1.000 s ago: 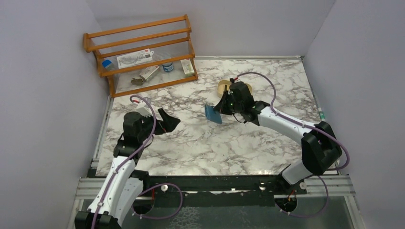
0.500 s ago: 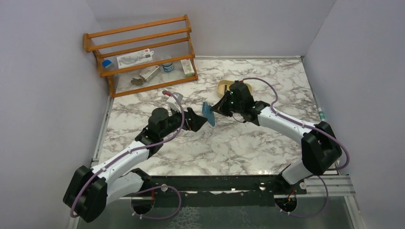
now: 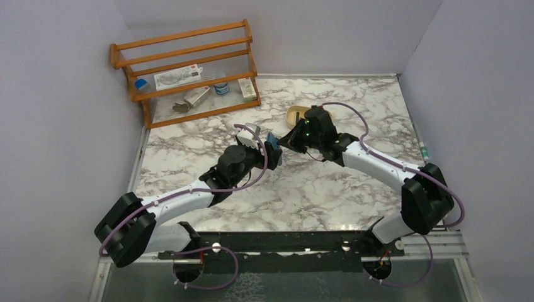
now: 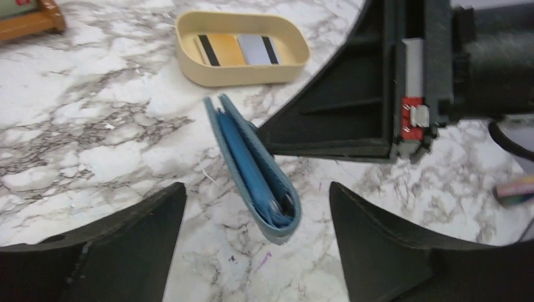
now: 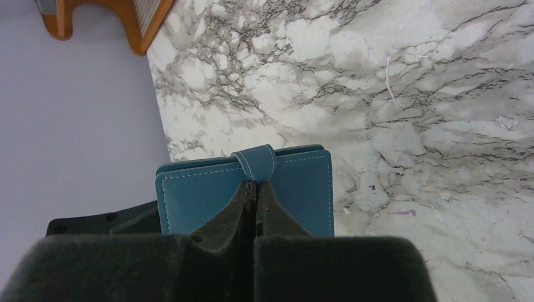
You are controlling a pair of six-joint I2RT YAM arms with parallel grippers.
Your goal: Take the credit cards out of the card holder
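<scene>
My right gripper (image 3: 288, 141) is shut on the teal-blue card holder (image 3: 272, 139) and holds it on edge above the marble table. In the right wrist view the fingertips (image 5: 255, 186) pinch it just below its snap tab (image 5: 254, 160). My left gripper (image 4: 255, 211) is open, with the card holder (image 4: 250, 165) hanging between its two jaws without touching them. A blue fold shows at the holder's lower end. Two cards, one yellow (image 4: 218, 49) and one pale (image 4: 255, 49), lie in the tan tray (image 4: 242, 70).
The tan tray (image 3: 293, 112) sits just behind the right gripper. A wooden rack (image 3: 189, 69) with small items stands at the back left, and its corner shows in the right wrist view (image 5: 135, 19). Grey walls enclose the table.
My left arm has stretched right and forward from the table's left side until its open jaws flank the card holder. The right gripper has kept its hold and turned the holder edge-on.
</scene>
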